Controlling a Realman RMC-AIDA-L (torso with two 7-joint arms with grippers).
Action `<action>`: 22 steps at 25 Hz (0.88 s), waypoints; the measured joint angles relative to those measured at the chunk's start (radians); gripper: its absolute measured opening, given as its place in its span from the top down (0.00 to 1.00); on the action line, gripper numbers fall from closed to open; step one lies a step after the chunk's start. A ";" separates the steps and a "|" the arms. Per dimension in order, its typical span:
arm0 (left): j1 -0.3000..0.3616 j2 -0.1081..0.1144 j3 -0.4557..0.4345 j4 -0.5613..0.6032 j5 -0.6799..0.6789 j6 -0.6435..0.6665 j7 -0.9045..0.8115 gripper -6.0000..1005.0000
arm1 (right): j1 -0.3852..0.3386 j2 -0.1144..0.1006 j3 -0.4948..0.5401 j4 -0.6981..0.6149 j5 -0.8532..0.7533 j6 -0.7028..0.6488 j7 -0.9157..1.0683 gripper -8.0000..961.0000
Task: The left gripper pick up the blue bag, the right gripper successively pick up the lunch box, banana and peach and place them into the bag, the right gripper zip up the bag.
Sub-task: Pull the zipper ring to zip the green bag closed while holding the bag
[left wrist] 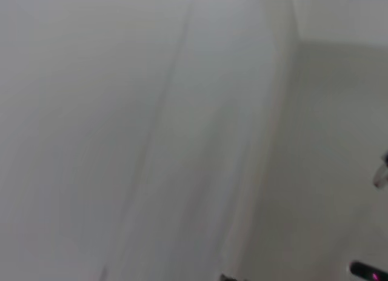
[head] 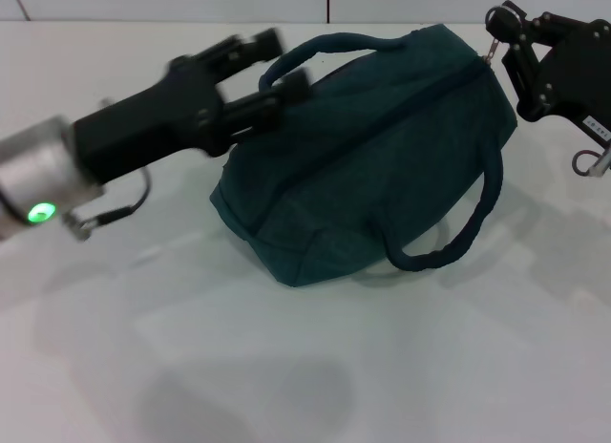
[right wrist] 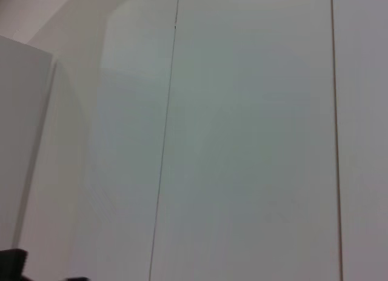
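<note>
The blue bag (head: pixel 363 147) lies on the white table, its zipper line closed along the top. My left gripper (head: pixel 272 66) is open at the bag's left end, and one end of the upper loop handle (head: pixel 334 44) sits between its fingers. At the bag's far right end my right gripper (head: pixel 501 32) is shut on the ring-pull zipper (head: pixel 492 50), which stands up from the bag. The second handle (head: pixel 458 233) droops over the front right. The lunch box, banana and peach are out of view. Both wrist views show only pale blank surfaces.
A white table (head: pixel 191 348) spreads in front of the bag. A white wall (head: pixel 191 2) rises just behind it.
</note>
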 joint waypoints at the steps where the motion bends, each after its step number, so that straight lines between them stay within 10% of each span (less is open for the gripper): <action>1: -0.023 0.000 0.000 0.012 0.028 -0.014 -0.028 0.44 | 0.000 0.000 0.000 0.000 0.000 0.000 0.000 0.98; 7: -0.143 -0.022 0.001 0.052 0.205 -0.138 -0.141 0.16 | 0.003 0.001 -0.004 0.000 -0.001 -0.001 0.000 0.98; 12: -0.171 -0.038 0.002 0.062 0.256 -0.194 -0.147 0.11 | 0.003 0.002 -0.006 0.000 -0.001 -0.001 0.000 0.98; 22: -0.174 -0.041 0.020 0.072 0.306 -0.218 -0.082 0.41 | 0.003 0.001 -0.008 0.000 -0.001 -0.002 0.002 0.98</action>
